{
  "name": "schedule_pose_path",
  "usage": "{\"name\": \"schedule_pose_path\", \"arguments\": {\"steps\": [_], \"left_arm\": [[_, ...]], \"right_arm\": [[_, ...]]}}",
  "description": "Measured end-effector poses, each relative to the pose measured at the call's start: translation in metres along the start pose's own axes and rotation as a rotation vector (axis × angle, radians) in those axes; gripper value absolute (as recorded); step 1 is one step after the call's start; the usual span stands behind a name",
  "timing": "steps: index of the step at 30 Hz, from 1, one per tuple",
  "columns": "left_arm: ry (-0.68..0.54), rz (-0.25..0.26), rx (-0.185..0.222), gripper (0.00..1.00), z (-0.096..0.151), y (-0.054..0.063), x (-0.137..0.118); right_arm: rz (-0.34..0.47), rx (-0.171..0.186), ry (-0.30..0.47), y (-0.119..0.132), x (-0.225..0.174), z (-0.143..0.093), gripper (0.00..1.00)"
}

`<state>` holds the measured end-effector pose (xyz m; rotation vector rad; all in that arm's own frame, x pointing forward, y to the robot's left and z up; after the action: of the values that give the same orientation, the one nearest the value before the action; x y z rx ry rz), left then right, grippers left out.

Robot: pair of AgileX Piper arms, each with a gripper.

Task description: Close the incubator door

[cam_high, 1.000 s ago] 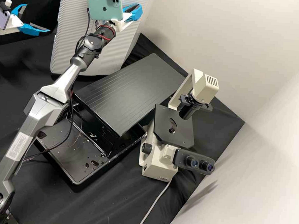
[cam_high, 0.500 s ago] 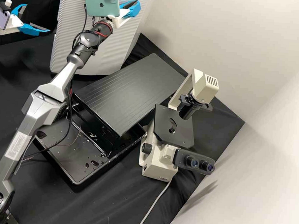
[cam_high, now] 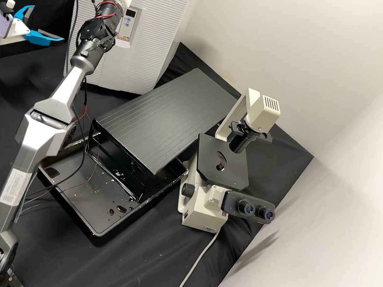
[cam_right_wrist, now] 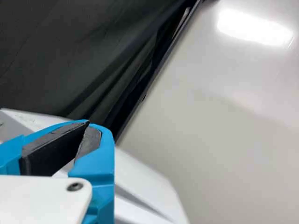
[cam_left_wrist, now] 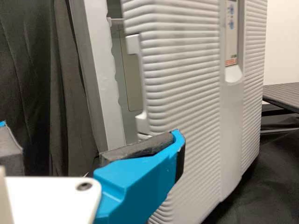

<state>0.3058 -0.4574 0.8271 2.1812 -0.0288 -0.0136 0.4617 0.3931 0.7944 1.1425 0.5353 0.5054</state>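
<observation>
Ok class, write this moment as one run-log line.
incubator door: ajar, not yet closed | left gripper: open, empty | right gripper: shut, empty

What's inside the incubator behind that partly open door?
Past the edge of the door, a thin bar and a pale panel show. The door covers the rest, so I can't tell what else is in there.

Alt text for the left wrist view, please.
A white, ribbed incubator door stands ajar, its pale interior showing through the gap. In the foreground, the left gripper has its bright blue, dark-padded fingers apart; black cloth hangs behind.
</observation>
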Motion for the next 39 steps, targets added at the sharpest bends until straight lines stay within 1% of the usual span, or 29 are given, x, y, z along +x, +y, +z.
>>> {"name": "schedule_pose_path", "arguments": {"steps": [3,10,11,12,16,22,25,26,32,34,36,39], "left_arm": [[0.000,0.000,0.000,1.00,0.000,0.000,0.000],[0.000,0.000,0.000,1.00,0.000,0.000,0.000],[0.000,0.000,0.000,1.00,0.000,0.000,0.000],[0.000,0.000,0.000,1.00,0.000,0.000,0.000],[0.000,0.000,0.000,1.00,0.000,0.000,0.000],[0.000,0.000,0.000,1.00,0.000,0.000,0.000],[0.000,0.000,0.000,1.00,0.000,0.000,0.000],[0.000,0.000,0.000,1.00,0.000,0.000,0.000],[0.000,0.000,0.000,1.00,0.000,0.000,0.000],[0.000,0.000,0.000,1.00,0.000,0.000,0.000],[0.000,0.000,0.000,1.00,0.000,0.000,0.000],[0.000,0.000,0.000,1.00,0.000,0.000,0.000]], "right_arm": [[-0.028,0.024,-0.008,-0.007,0.000,0.002,0.00],[-0.070,0.052,-0.006,-0.018,-0.003,0.003,0.00],[-0.068,0.050,-0.007,-0.017,-0.004,0.003,0.00],[-0.072,0.032,-0.008,-0.019,-0.004,0.003,0.00],[-0.081,0.013,-0.012,-0.020,-0.006,0.005,0.00],[-0.086,-0.029,-0.032,-0.017,-0.008,0.020,0.00],[-0.092,-0.036,-0.048,-0.018,-0.009,0.029,0.00],[-0.096,-0.048,-0.054,-0.017,-0.010,0.031,0.00],[-0.137,-0.049,-0.051,-0.021,-0.015,0.032,0.00],[-0.162,-0.045,-0.044,-0.023,-0.019,0.031,0.00],[-0.199,-0.056,-0.046,-0.022,-0.028,0.033,0.00],[-0.250,-0.057,-0.066,-0.018,-0.045,0.039,0.00]]}}
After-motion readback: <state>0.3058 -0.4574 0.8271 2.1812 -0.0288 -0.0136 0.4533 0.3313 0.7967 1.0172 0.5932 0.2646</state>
